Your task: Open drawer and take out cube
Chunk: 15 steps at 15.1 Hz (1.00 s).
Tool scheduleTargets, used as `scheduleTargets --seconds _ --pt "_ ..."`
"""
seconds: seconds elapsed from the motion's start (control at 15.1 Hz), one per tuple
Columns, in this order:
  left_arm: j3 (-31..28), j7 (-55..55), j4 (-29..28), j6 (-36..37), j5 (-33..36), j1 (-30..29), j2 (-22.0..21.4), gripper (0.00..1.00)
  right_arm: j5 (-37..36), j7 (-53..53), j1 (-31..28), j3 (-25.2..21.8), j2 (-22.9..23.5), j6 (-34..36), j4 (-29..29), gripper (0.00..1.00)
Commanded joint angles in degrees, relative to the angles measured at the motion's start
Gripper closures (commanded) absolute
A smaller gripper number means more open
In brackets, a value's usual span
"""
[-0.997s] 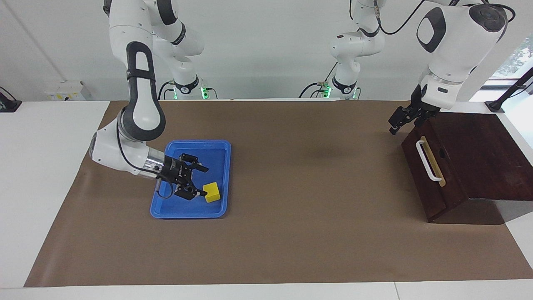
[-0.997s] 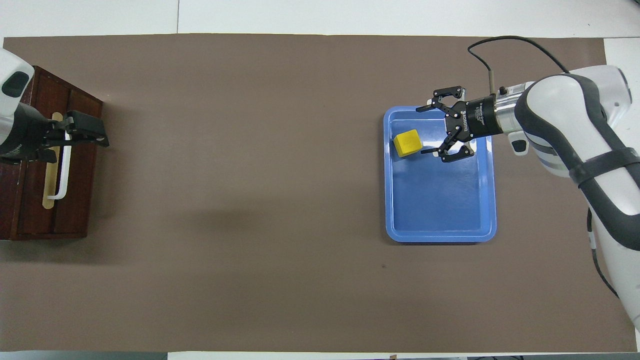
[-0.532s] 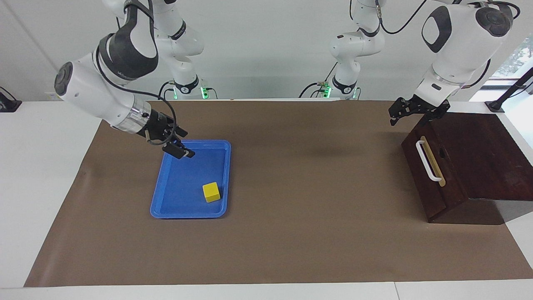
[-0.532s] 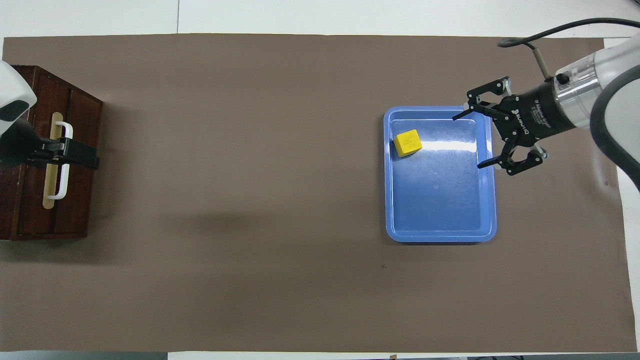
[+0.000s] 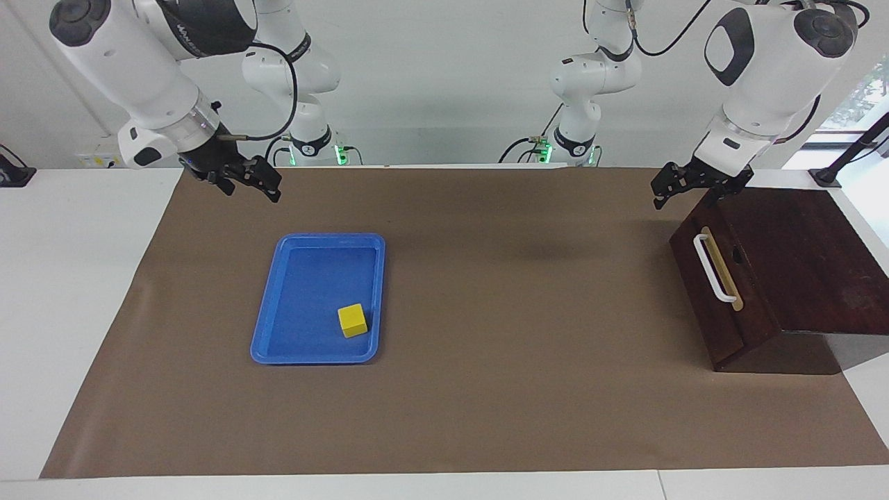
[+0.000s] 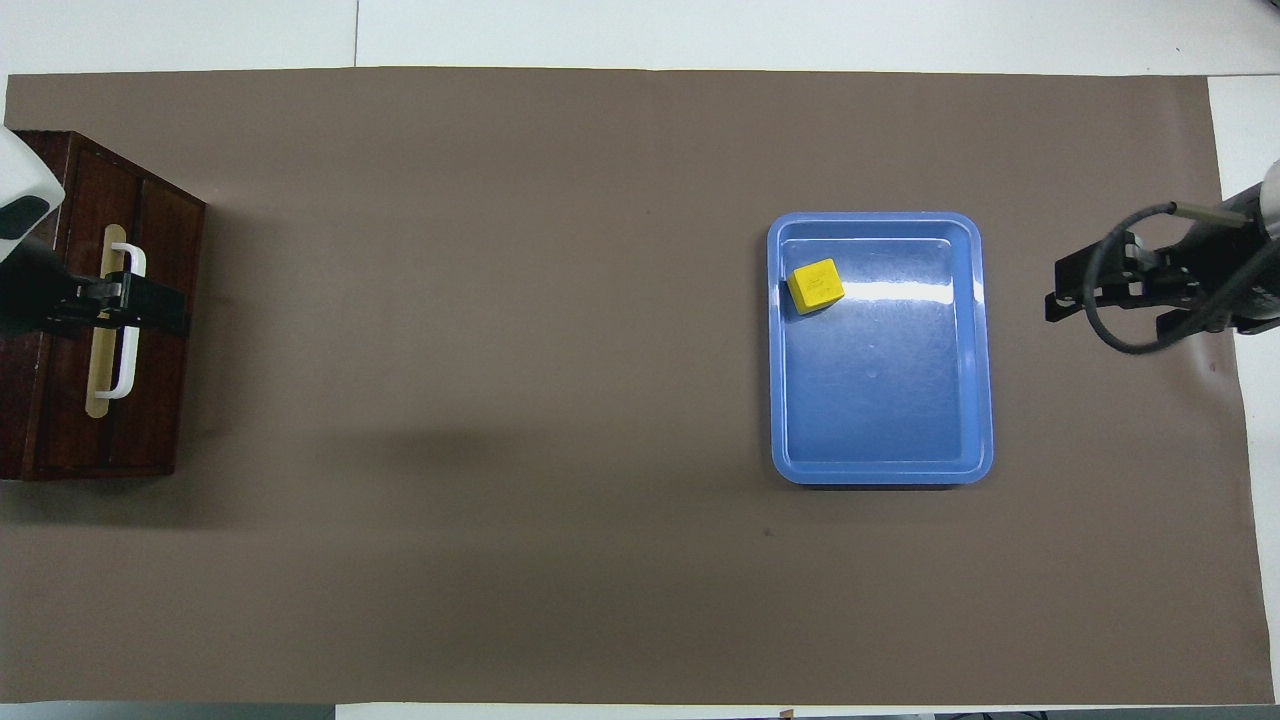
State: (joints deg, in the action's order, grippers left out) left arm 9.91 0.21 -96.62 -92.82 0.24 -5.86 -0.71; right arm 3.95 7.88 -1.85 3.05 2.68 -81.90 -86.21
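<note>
So we've got a white table (image 5: 83,292) with a big brown mat (image 5: 486,389) spread over most of it. Directly on the mat we see two things: a blue tray (image 5: 281,305) toward the right arm's end, and a dark wooden box (image 5: 806,278) at the left arm's end, sitting partly off the mat's edge onto bare table. They're well apart, with plain mat between them.

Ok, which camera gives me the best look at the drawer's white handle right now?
The facing view: the white bar handle on the drawer shows whole, with the left gripper clear of it. In the overhead view the left gripper crosses the white bar handle, hiding its middle.
</note>
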Motion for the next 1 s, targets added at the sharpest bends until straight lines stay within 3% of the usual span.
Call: scheduleTargets --seconds 0.0,0.2,0.47,0.6,0.93 --pt "0.2 0.92 -1.2 0.88 1.25 -0.55 -1.49 0.0 -5.44 -12.33 -0.6 1.08 -2.85 2.0 -0.27 0.0" --pt "0.2 2.42 -1.29 0.89 1.43 -0.55 -1.75 0.0 -6.15 -22.81 -1.13 0.9 -3.91 1.31 -0.97 0.0" --pt "0.11 1.9 -1.2 0.18 1.43 -0.64 -1.75 0.0 -5.27 -21.17 -2.63 0.81 -5.5 -2.47 -7.64 0.0" --pt "0.2 1.81 -1.2 0.18 1.43 -0.47 -1.75 0.0 -5.27 -15.47 -2.45 0.81 -5.5 -3.35 -9.14 0.0" --pt "0.2 1.81 -1.2 0.18 1.43 -0.55 -1.75 0.0 -5.27 -14.74 -3.07 0.99 -3.92 -1.51 -5.99 0.0"
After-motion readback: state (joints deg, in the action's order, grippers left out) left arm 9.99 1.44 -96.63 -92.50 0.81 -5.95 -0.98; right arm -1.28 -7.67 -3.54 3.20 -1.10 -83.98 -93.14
